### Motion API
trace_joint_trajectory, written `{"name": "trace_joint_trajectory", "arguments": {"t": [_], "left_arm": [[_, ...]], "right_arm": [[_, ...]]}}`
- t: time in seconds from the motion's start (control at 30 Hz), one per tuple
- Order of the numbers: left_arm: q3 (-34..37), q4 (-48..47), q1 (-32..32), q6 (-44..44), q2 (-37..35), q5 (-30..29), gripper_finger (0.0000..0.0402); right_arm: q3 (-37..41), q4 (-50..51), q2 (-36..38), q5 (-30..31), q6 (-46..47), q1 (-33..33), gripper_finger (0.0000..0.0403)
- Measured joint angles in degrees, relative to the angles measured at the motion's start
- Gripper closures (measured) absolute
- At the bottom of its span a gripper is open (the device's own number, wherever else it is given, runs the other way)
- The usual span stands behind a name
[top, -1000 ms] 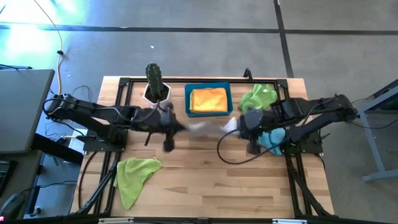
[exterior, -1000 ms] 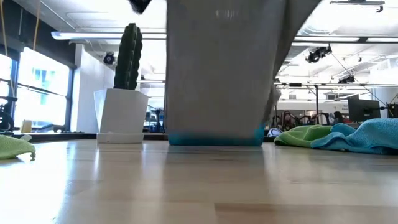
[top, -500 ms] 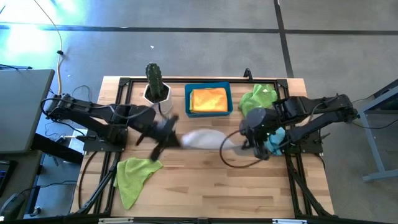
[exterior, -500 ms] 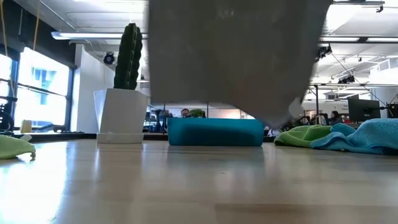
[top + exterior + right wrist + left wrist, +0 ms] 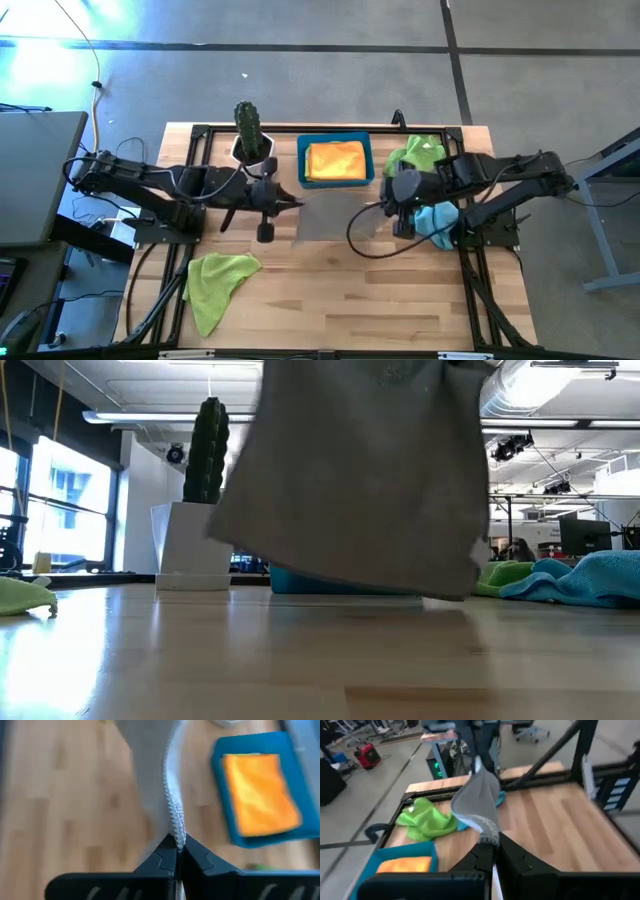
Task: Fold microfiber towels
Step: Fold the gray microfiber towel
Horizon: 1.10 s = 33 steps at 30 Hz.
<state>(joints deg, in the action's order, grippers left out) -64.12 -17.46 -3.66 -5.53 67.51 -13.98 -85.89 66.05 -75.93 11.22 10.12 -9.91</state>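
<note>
A grey microfiber towel (image 5: 335,218) hangs spread between my two grippers over the middle of the table. In the low view the grey towel (image 5: 360,480) fills the centre as a sheet, its lower edge (image 5: 350,582) close over the tabletop. My left gripper (image 5: 296,205) is shut on the towel's left upper corner. My right gripper (image 5: 386,205) is shut on the right one. A lime green towel (image 5: 215,280) lies crumpled at the front left. Another lime green towel (image 5: 415,155) and a light blue one (image 5: 437,220) lie at the right. An orange towel (image 5: 335,160) lies folded in the blue bin (image 5: 301,160). My left gripper pinches a stitched corner of the grey towel (image 5: 488,836) between its two fingertips, coming from the table's left and tipped slightly down. The cloth rises from the fingers and stretches toward the other arm. My right gripper pinches the towel's stitched edge (image 5: 176,831) between its fingertips, slanting down from the table's right. The towel hangs below both holds.
A potted cactus (image 5: 250,135) stands at the back left, beside the blue bin. Black frame rails (image 5: 200,160) run along the table's left and right sides. Bare wood (image 5: 350,300) lies toward the near edge.
Both grippers have kept their hold on the grey towel, and both have turned at the wrist. The towel's lower edge swung up off its straight hang. It has come down again nearer the table's near edge, so the sheet now hangs slanted.
</note>
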Motion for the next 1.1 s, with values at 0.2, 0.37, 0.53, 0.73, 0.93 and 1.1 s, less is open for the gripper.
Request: {"name": "trace_joint_trajectory", "arguments": {"t": [0.2,0.37,0.53,0.73,0.93,1.1], "left_arm": [[0.0,-1.6,2.1,-6.2,0.2,-8.4,0.0397],[0.0,-4.1,3.7,-6.0,0.2,-11.6,0.0397],[0.0,-13.4,3.0,3.7,1.3,1.7,0.0397],[0.0,-16.5,-1.9,9.0,5.6,13.5,0.0397],[0.0,-15.2,-8.0,9.9,13.6,15.9,0.0397],[0.1,-13.9,-11.6,10.6,19.5,15.9,0.0397]], "right_arm": [[0.0,1.4,-2.1,12.9,-9.0,1.2,0.0403],[0.0,2.1,-3.9,15.5,-9.1,2.1,0.0403],[0.0,2.3,-5.8,6.7,-4.9,0.8,0.0403],[0.5,2.6,-11.9,-13.4,2.1,-3.6,0.0403],[0.6,2.3,-20.8,-18.1,2.3,-8.2,0.0403],[0.6,-2.3,-24.6,-23.0,1.7,-10.9,0.0403]]}}
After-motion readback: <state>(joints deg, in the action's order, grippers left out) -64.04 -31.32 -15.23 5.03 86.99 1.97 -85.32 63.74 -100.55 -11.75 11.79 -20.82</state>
